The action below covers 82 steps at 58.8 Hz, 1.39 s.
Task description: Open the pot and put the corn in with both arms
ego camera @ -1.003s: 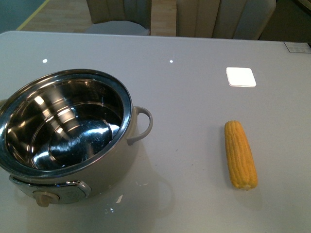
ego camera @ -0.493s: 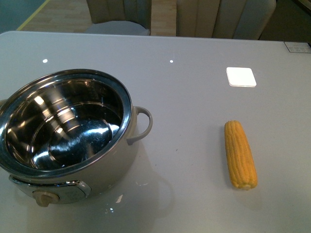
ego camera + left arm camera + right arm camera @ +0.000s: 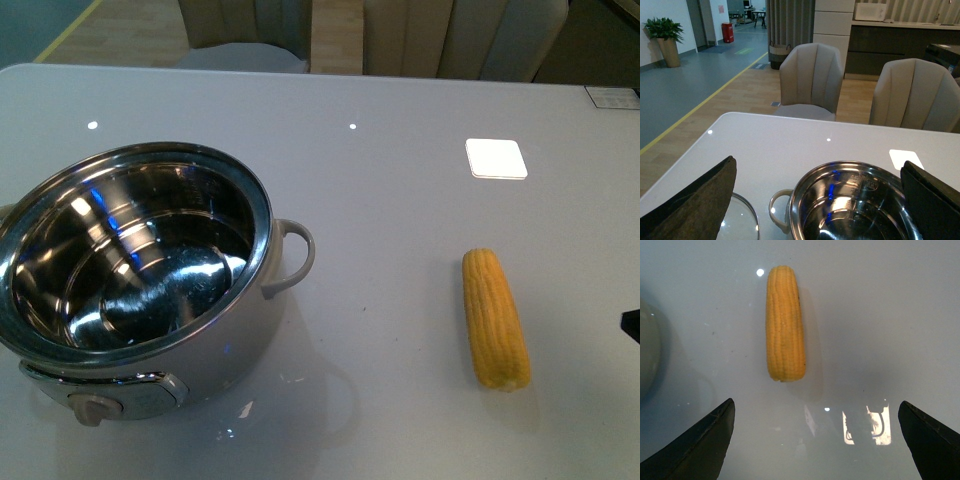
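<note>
Ahead of the right tool (image 3: pixel 816 403) lies corn (image 3: pixel 785 325)

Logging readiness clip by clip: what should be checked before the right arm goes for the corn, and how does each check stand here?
1. Lid off the large round steel-lined pot: ok, the clear glass lid lies beside it.
2. Pot interior empty: ok.
3. Yellow corn cob lying free on the grey table: ok.
4. Right gripper open and empty: ok.
5. Cob between its fingers: not ok, it lies beyond the tips.
6. Left gripper empty: ok.
</note>
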Available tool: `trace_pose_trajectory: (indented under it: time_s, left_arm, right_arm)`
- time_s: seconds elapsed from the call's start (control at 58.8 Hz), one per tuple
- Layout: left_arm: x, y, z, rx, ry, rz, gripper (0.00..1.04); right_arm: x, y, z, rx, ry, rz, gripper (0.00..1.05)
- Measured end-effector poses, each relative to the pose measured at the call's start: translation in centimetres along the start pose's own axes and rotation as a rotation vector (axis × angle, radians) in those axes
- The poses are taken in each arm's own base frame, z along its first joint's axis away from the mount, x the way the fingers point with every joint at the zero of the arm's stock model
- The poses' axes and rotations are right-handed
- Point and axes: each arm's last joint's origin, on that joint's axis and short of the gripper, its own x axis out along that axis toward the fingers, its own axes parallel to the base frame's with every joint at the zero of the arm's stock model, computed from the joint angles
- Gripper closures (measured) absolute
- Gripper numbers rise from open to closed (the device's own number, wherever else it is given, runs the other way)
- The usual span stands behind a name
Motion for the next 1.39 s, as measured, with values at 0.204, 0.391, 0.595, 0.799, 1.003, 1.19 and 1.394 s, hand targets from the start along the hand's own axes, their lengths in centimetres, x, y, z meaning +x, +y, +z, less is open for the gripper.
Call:
trace_pose_trajectory:
  time_s: [0.204, 0.391, 0.595, 0.799, 1.003, 1.19, 1.394]
  left_arm:
    - [0.0, 0.0, 0.0, 0.000, 0.000, 0.000, 0.07]
    - [0.0, 0.0, 0.0, 0.000, 0.000, 0.000, 0.07]
    - [0.0, 0.0, 0.0, 0.000, 0.000, 0.000, 0.07]
    - [0.0, 0.0, 0.0, 0.000, 0.000, 0.000, 0.07]
    - [0.0, 0.0, 0.0, 0.000, 0.000, 0.000, 0.07]
    - [0.0, 0.0, 0.0, 0.001, 0.000, 0.000, 0.07]
    - [0.0, 0.0, 0.0, 0.001, 0.000, 0.000, 0.07]
  right_arm:
    - [4.5, 1.3, 0.7, -0.071, 0.064, 0.008, 0.09]
    - [8.6, 2.5, 1.0, -0.176, 0.095, 0.009, 0.09]
    - [11.7, 3.1, 0.6, -0.244, 0.135, -0.003, 0.09]
    - [14.3, 3.8, 0.4, -0.313, 0.158, 0.003, 0.09]
    - [16.0, 4.2, 0.3, -0.362, 0.161, -0.030, 0.09]
    - [16.9, 4.6, -0.2, -0.401, 0.175, -0.036, 0.14]
    - [17.1, 4.8, -0.6, -0.425, 0.183, -0.039, 0.47]
